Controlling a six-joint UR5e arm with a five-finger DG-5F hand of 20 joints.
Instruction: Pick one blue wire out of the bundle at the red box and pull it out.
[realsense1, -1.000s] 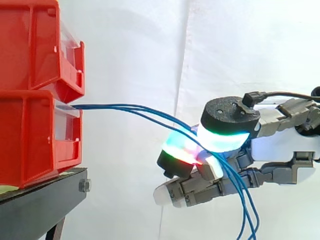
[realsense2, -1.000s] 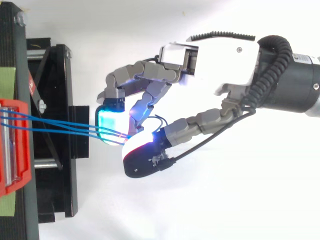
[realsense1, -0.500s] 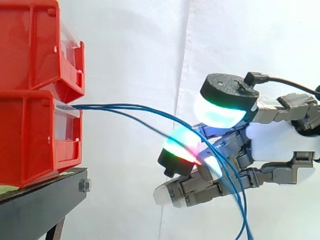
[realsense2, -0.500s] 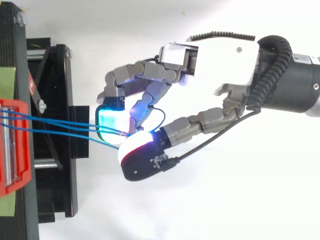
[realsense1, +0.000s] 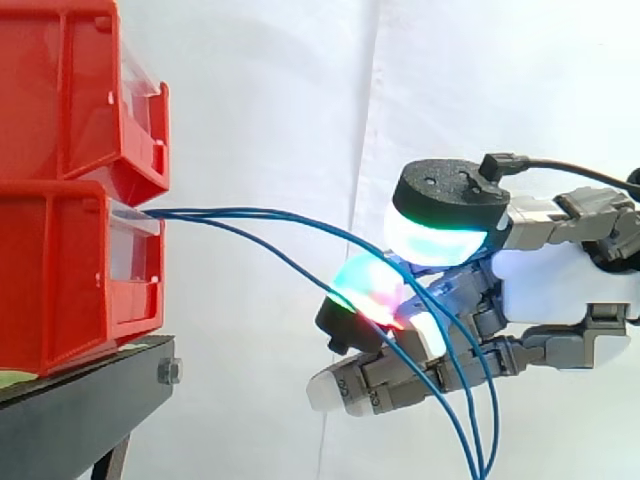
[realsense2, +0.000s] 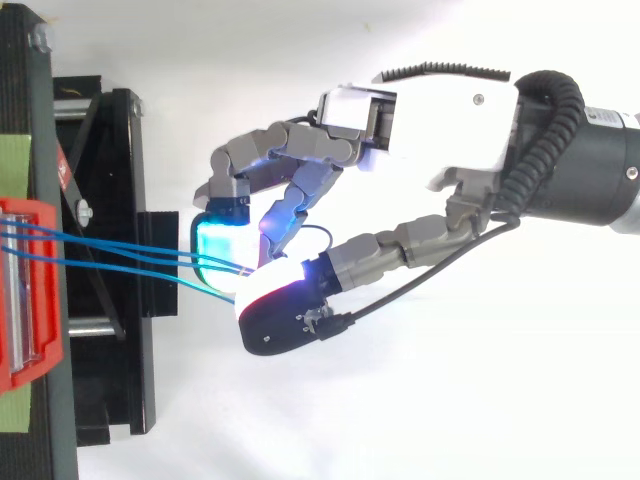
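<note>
The hand (realsense2: 430, 110) curls its fingers (realsense1: 365, 290) round the blue wires (realsense1: 230, 210) — thumb above — running from the lower red box (realsense1: 70, 270).

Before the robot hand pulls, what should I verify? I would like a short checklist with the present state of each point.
1. The thin blue wires run from the lower red plastic bin to the robot hand: ok.
2. One wire is separated from the others: ok, one hangs lower in the side view.
3. The robot hand holds exactly one wire: cannot tell.
4. The lower bin rests on the black stand: ok.
</note>
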